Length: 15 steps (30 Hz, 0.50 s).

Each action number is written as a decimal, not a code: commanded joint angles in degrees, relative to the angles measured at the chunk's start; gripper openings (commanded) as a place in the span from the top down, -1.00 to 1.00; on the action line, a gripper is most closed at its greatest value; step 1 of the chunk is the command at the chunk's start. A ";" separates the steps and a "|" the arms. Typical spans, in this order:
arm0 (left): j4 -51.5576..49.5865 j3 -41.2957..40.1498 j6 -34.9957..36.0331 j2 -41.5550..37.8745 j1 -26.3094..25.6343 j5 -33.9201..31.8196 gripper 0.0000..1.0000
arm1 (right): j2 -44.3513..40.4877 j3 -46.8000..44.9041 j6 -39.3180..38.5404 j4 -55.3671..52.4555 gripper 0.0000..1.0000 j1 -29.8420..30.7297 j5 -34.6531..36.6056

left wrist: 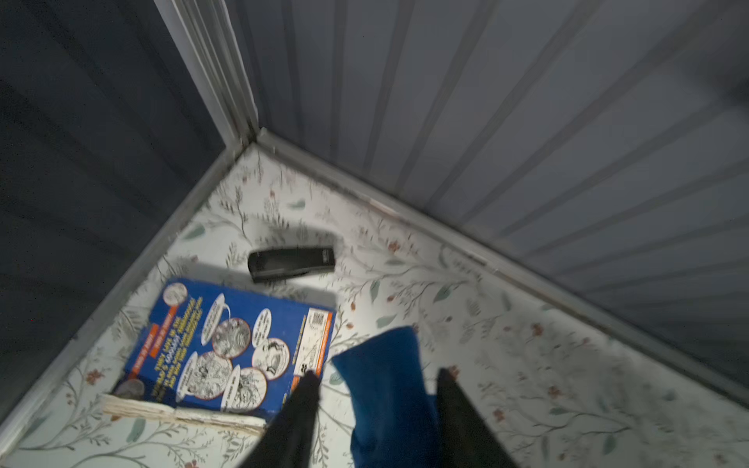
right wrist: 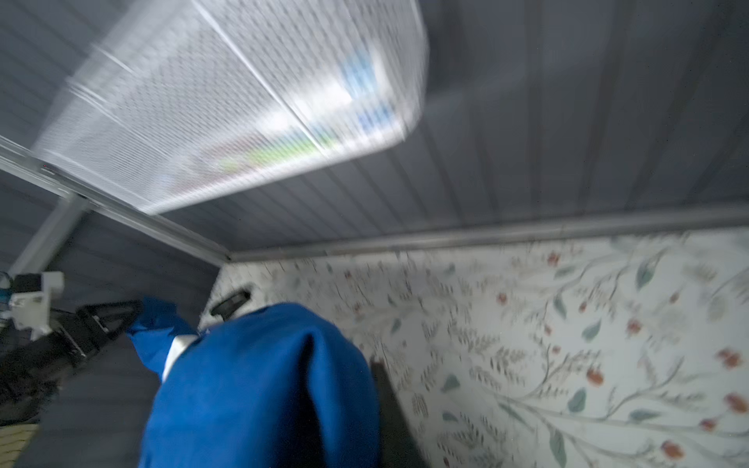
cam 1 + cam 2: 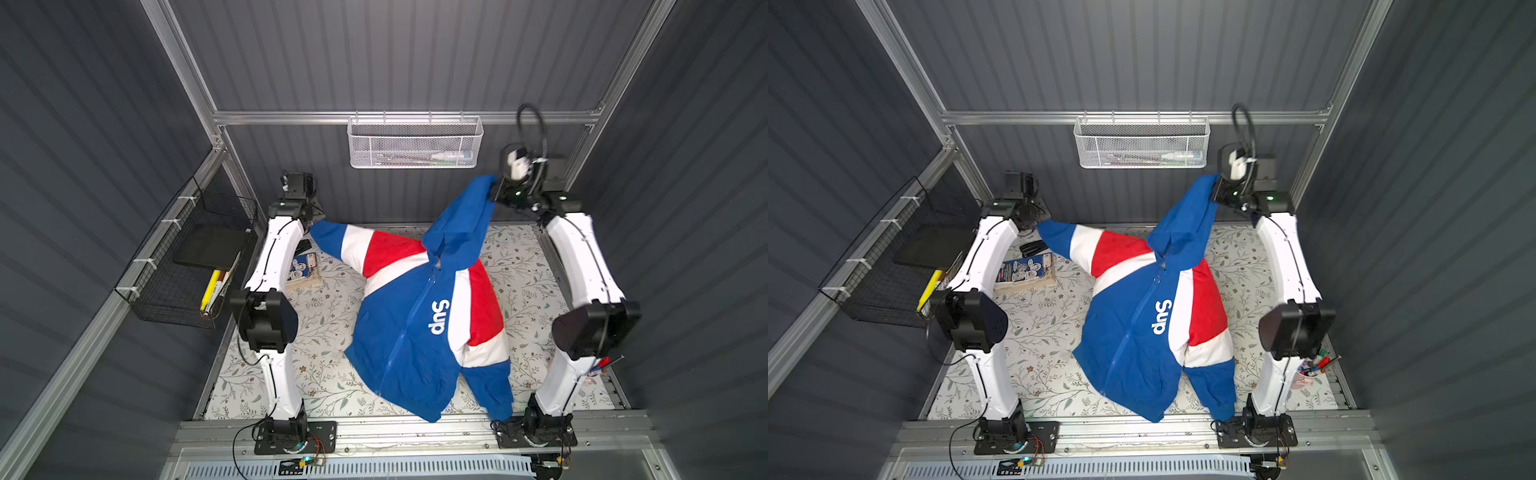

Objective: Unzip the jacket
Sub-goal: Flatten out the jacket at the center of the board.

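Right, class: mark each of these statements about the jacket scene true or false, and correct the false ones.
1. The jacket lies with its white lettering facing up. True.
2. The zipper is open all the way down. False: in both top views the front looks closed along it.
3. The hood is raised off the table, its tip at the right gripper. True.
4. The book sits in the white mesh basket. False: it lies on the table by the left arm.
5. The left gripper has its jaws apart around a blue sleeve end. True.
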 commanded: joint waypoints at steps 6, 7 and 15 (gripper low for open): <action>6.00 0.65 4.02 -5.12 1.35 1.75 -0.98 | 4.86 -3.20 -1.79 3.88 -0.98 0.70 13.67; 6.93 -1.10 6.48 -6.32 1.36 2.13 -0.98 | 3.92 -4.20 -1.41 3.21 -0.98 0.65 14.83; 25.44 -28.20 11.91 -18.50 -5.68 22.10 -0.75 | -11.33 -22.55 3.46 -3.75 -0.60 6.50 19.43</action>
